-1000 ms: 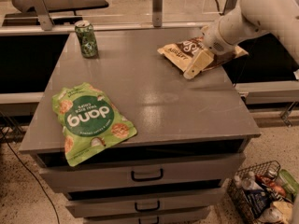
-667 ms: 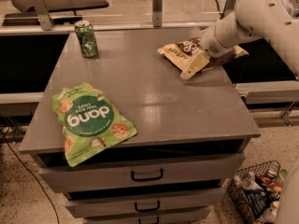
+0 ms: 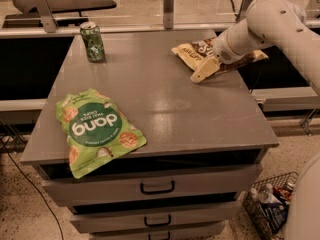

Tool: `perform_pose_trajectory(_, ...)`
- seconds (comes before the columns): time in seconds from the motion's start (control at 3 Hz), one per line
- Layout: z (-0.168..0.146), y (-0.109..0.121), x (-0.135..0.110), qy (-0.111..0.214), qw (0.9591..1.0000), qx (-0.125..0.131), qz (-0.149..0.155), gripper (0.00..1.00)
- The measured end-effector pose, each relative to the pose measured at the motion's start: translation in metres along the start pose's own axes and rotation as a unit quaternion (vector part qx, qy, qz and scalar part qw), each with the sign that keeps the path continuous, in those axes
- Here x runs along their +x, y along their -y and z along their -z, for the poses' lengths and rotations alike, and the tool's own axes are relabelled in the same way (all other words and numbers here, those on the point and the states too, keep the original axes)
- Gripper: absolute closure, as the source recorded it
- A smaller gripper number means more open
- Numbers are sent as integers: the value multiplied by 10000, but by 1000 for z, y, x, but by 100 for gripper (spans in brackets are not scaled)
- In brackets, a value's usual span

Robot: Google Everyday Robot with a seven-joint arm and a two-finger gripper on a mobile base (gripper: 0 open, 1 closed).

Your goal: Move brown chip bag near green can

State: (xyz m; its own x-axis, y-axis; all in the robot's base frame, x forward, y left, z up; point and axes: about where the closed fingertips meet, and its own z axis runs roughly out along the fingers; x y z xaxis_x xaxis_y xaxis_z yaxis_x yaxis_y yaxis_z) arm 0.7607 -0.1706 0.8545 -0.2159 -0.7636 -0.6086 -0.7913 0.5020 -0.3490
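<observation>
The brown chip bag [image 3: 191, 52] lies flat at the far right corner of the counter [image 3: 165, 104], and the gripper [image 3: 204, 70] rests on it. The gripper comes in from the right on the white arm [image 3: 270, 21] and slants down and to the left across the bag's near side. Its tip sits at the bag's front margin, just touching the counter top. Whether it is clamped on the bag or only lying against it cannot be told. The bag's tan left end shows clear of the gripper, while its middle is hidden behind the wrist.

The bag's long axis runs roughly along the far edge, tilted a little. Its left end points toward the far left corner, and its right end appears to reach out past the right edge. White lettering shows on the dark centre.

The green can [image 3: 93, 43] stands upright near the far left corner, well apart from the bag, with bare counter between them. A bright green "dang" bag [image 3: 97, 129] lies flat at the front left corner, and its lower corner hangs over the front edge.

Below the top, the drawers [image 3: 157, 186] are shut, so their contents are hidden. A wire basket [image 3: 252, 211] on the floor by the front right corner holds bottles and packets.
</observation>
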Motion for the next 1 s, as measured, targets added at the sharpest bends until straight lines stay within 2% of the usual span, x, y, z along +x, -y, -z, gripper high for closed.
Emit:
perform_pose_trajectory(0.67,2,-1,-7,74,10000,12,16,69)
perform_pose_trajectory(1.0,11,-3,-19,212,9996,-4,161,93)
